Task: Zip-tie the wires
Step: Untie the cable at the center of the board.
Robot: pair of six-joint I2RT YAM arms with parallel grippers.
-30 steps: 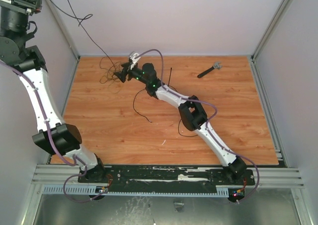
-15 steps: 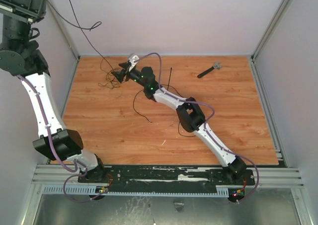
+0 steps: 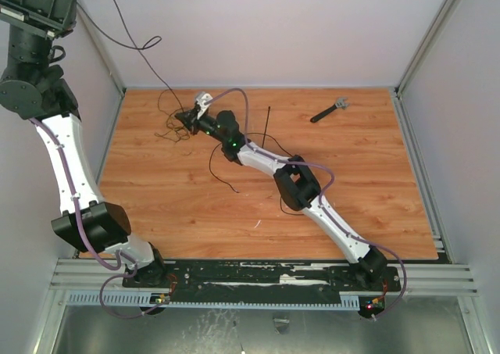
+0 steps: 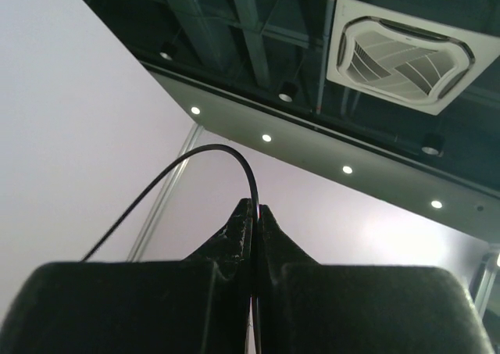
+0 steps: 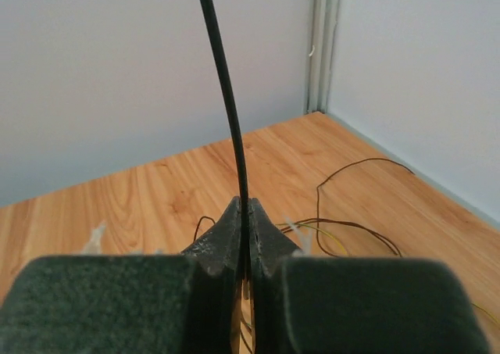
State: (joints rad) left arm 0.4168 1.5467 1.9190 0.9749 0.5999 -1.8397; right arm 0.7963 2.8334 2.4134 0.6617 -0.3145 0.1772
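To bundle well, I should hold the strand taut between both tools and draw the loose loops toward the zip tie (image 3: 267, 121), which lies untouched at 12 o'clock on the worktop (image 3: 351, 182). My right tool (image 5: 244, 209) is clamped on the wires (image 5: 226, 96) at 11 o'clock. My left tool (image 4: 255, 213), raised high, pinches what looks like the same strand.

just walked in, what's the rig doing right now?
Both arms are on the wires. The left gripper is shut on a strand and raised high over the far-left corner of the table. The right gripper is shut on a strand low over the loose loops there. The zip tie lies apart from both grippers, so nothing is tied yet.
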